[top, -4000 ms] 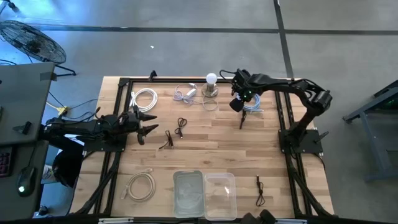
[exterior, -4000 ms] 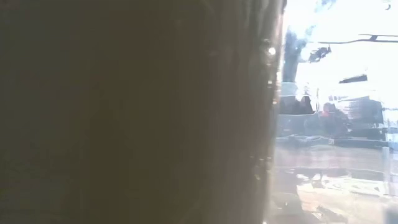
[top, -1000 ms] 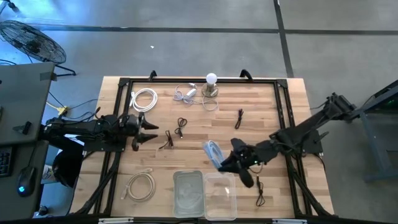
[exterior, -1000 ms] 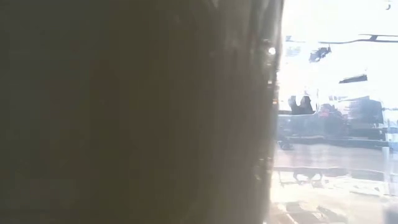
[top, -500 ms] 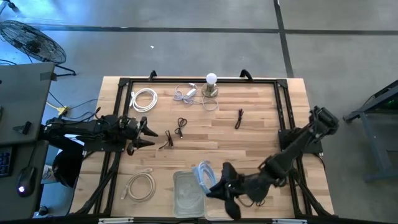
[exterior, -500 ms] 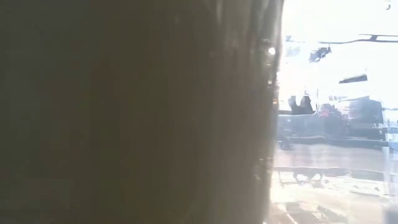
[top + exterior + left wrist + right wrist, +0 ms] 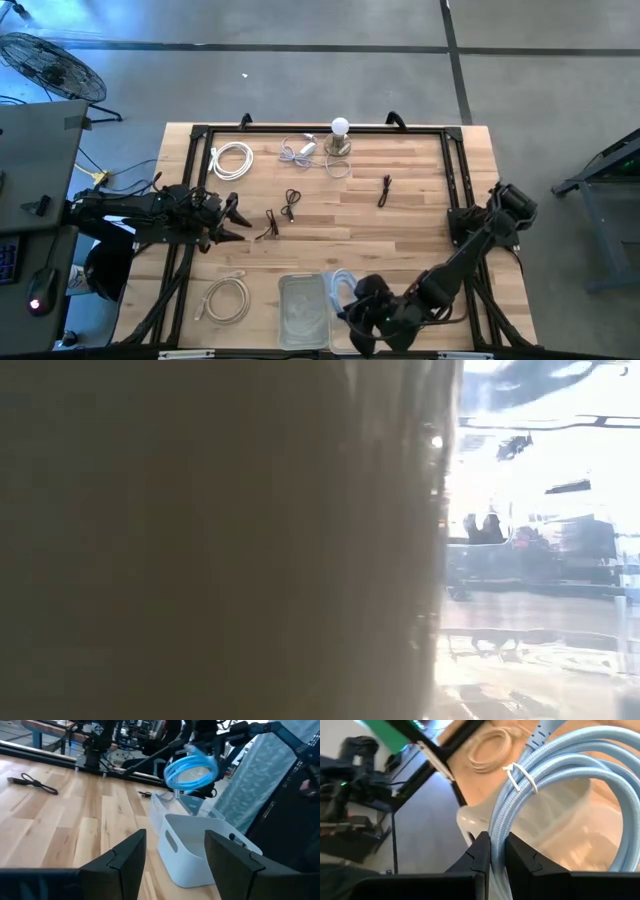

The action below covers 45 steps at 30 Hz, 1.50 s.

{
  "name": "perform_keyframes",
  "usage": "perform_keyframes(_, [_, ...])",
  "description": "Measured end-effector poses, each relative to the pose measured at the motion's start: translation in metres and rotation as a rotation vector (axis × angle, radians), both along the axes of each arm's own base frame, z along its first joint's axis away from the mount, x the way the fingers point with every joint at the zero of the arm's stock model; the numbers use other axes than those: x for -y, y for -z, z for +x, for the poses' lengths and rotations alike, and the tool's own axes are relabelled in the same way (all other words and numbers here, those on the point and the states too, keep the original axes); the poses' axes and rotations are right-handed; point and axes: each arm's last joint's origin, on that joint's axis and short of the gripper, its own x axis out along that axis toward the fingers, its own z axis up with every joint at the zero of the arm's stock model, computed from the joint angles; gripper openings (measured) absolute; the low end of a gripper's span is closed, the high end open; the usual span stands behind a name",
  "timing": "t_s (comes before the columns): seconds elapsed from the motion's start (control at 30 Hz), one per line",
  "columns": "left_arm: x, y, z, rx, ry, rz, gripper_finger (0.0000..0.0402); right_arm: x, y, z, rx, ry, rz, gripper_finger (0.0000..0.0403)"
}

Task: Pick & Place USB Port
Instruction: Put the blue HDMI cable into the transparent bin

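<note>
A light blue coiled USB cable (image 7: pixel 340 283), bound with a white tie (image 7: pixel 520 780), hangs over two plastic bins (image 7: pixel 287 300) at the table's near edge. My right gripper (image 7: pixel 352 305) is shut on it there. In the left wrist view the coil (image 7: pixel 192 770) floats clear above the white bin (image 7: pixel 190 852). My left gripper (image 7: pixel 232 214) waits open at the table's left side, level, with nothing between its fingers (image 7: pixel 120 865). A dark surface blocks most of the low view. My right gripper pinches the bundled strands of the coil (image 7: pixel 498 837) between its two fingers (image 7: pixel 479 857), which lie across the strands. The fingers slant down toward the table's near left. The coil is lifted clear over the bin (image 7: pixel 560 820) and stands out beyond the fingertips.
Coiled white cables lie at the far left (image 7: pixel 232 158) and near left (image 7: pixel 228 298). Small black cables (image 7: pixel 290 205) (image 7: pixel 385 188) lie mid-table. A grey cable (image 7: pixel 298 150) and a light bulb on its stand (image 7: pixel 340 135) sit at the far edge.
My right gripper has carried the blue coil toward the table's near edge and leftward, rising and rolling, from mid-table to above the bins. The coil stays lifted clear. My left gripper has swung slightly toward the near edge in place.
</note>
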Motion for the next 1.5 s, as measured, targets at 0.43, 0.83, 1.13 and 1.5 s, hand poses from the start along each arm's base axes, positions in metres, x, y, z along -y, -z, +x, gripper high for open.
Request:
perform_keyframes(0.43, [0.000, 0.000, 0.000, -0.004, 0.000, 0.004, 0.0198, 0.001, 0.008, -0.003, -0.097, 0.010, 0.062, 0.0028])
perform_keyframes(0.83, [0.000, 0.000, 0.000, -0.003, -0.005, 0.011, 0.0198, -0.001, 0.001, 0.003, -0.017, -0.016, 0.078, 0.0028])
perform_keyframes(1.13, [0.000, 0.000, 0.000, -0.006, -0.004, 0.004, 0.0198, -0.001, 0.002, 0.003, -0.026, 0.006, 0.116, 0.0028])
perform_keyframes(1.5, [0.000, 0.001, 0.000, -0.007, -0.003, 0.003, 0.0198, 0.003, 0.040, -0.003, -0.055, 0.038, 0.207, 0.0028])
